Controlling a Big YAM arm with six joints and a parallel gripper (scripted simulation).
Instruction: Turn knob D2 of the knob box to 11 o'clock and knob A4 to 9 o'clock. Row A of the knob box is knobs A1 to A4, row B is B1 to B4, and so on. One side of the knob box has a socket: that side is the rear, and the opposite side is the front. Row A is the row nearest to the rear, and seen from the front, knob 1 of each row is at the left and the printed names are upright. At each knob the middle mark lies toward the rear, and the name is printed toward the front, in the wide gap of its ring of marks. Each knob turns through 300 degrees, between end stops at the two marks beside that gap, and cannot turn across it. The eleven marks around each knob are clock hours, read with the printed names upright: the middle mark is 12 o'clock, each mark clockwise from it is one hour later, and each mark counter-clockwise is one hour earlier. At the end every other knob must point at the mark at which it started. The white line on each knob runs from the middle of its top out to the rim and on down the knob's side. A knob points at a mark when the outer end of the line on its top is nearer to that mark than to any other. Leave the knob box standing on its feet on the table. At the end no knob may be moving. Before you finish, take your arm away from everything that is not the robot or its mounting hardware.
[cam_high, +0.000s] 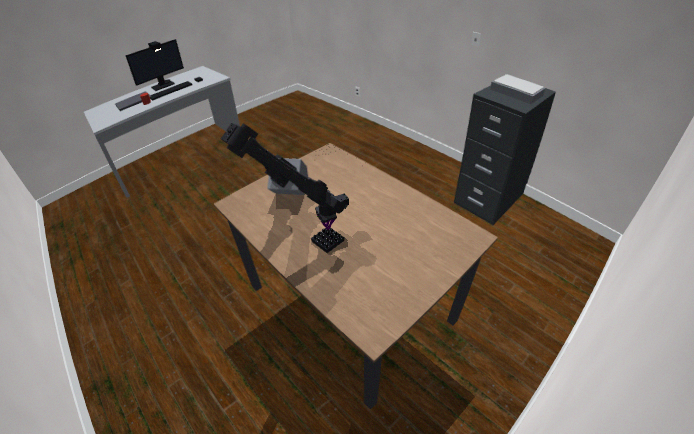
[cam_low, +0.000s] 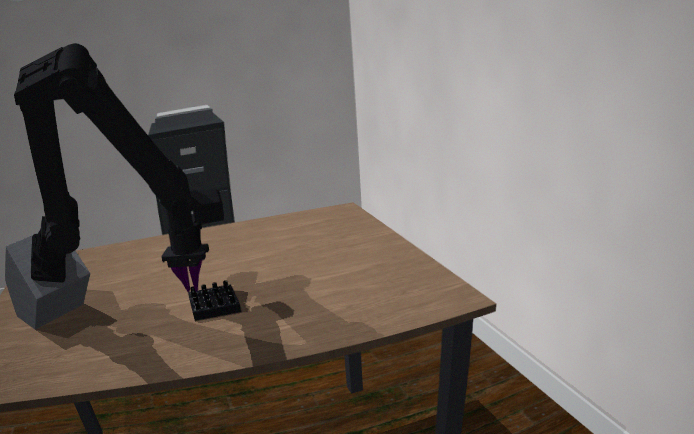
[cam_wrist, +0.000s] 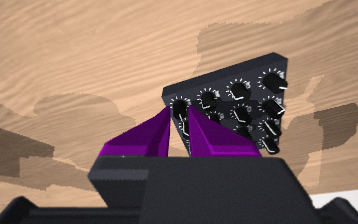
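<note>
The black knob box (cam_high: 336, 244) (cam_low: 214, 313) (cam_wrist: 220, 75) stands on the table, its rear toward the left in the wrist view. My gripper (cam_high: 328, 228) (cam_low: 192, 291) (cam_wrist: 179, 111) points down at the box's rear corner, its purple fingers slightly parted. The fingertips stand on either side of knob A4 (cam_wrist: 179, 104), and I see no grip on it. A4's white line runs down in the wrist view, about toward 6 o'clock. Knob D2 (cam_wrist: 272, 128) is at the right; its line runs slanted and I cannot tell its mark. The fingers partly hide the lower knobs of rows A and B.
Other knobs stand close by, such as B4 (cam_wrist: 208, 100), C4 (cam_wrist: 239, 91) and D4 (cam_wrist: 272, 81). The wooden table (cam_high: 409, 245) (cam_low: 327, 266) carries the arm's grey base (cam_high: 276, 185) (cam_low: 30, 301). A desk and a filing cabinet (cam_high: 491, 153) stand away from it.
</note>
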